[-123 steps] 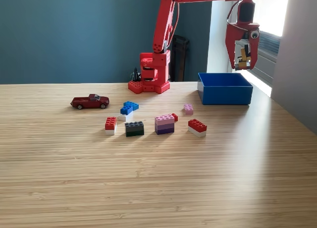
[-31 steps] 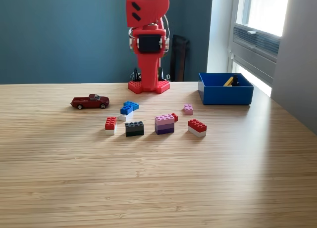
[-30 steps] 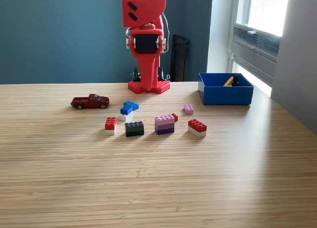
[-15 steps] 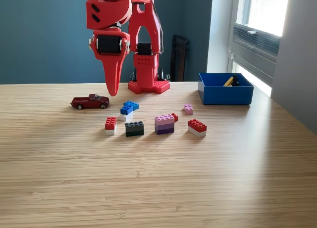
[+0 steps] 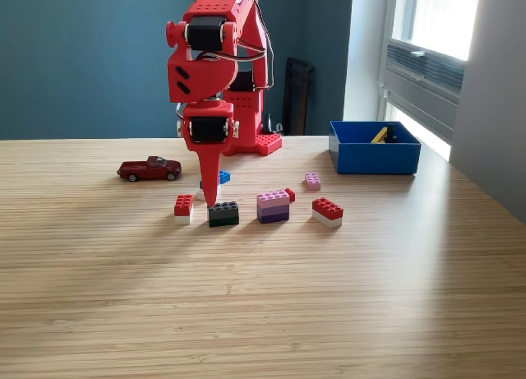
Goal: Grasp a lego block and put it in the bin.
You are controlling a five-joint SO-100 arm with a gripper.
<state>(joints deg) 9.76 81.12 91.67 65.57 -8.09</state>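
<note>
Several lego blocks lie mid-table: a red-and-white one (image 5: 183, 205), a black one (image 5: 223, 214), a pink-and-purple stack (image 5: 273, 206), another red-and-white one (image 5: 327, 212), a small pink one (image 5: 312, 181) and a small red one (image 5: 289, 195). My red gripper (image 5: 210, 200) points straight down, its tip just above the table between the left red-and-white block and the black block. I see it edge-on as a single tapered shape, so its jaws do not show. It partly hides a blue block (image 5: 222, 177). The blue bin (image 5: 374, 157) stands at the exterior view's back right, with a yellow piece (image 5: 379, 136) inside.
A dark red toy car (image 5: 149, 169) sits left of the blocks. The arm's red base (image 5: 246, 140) stands at the table's back edge. A window wall runs behind and to the right of the bin.
The bin now holds a yellow piece, after the gripper hung over it earlier. In the last half second the gripper moved right and dropped to just above the table by the black block.
</note>
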